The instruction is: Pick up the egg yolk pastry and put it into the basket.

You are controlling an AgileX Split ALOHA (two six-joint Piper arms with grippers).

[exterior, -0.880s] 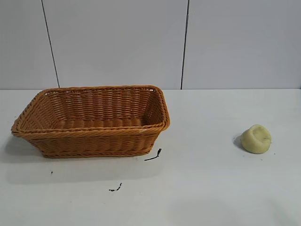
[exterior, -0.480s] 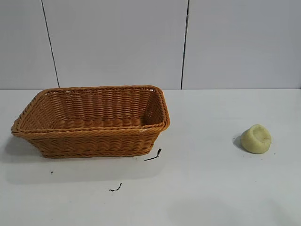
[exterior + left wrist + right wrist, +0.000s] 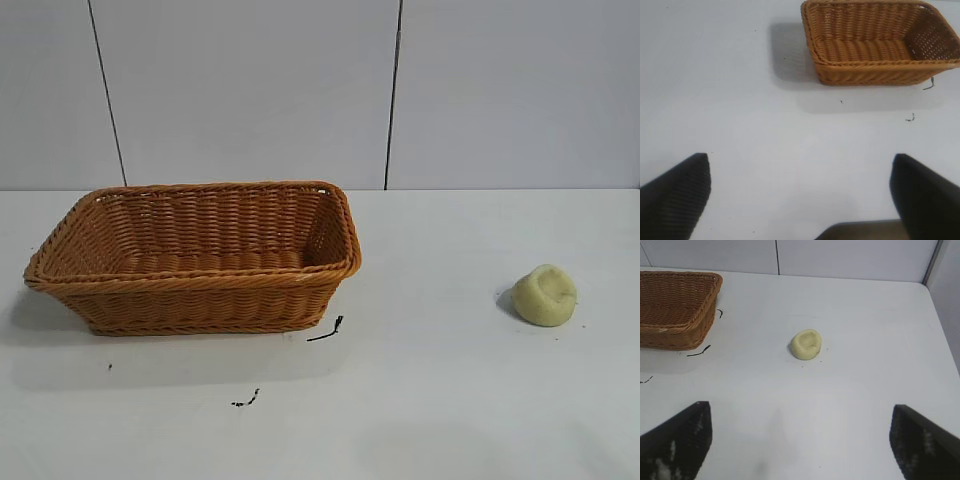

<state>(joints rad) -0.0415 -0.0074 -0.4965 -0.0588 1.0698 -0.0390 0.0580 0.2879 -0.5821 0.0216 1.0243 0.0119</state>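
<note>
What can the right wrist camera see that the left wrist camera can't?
Only the right wrist view shows the egg yolk pastry, sitting alone on the white table, apart from the basket, plus the right hand, open, with nothing between its fingers. Only the left wrist view shows most of the basket, with nothing visible inside, and the left hand, open too. Both views share the basket, the table and the small black marks beside the basket.

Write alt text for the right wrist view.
A pale yellow egg yolk pastry sits alone on a white table, apart from a wicker basket. The right gripper is open, its dark fingers framing the view.
</note>
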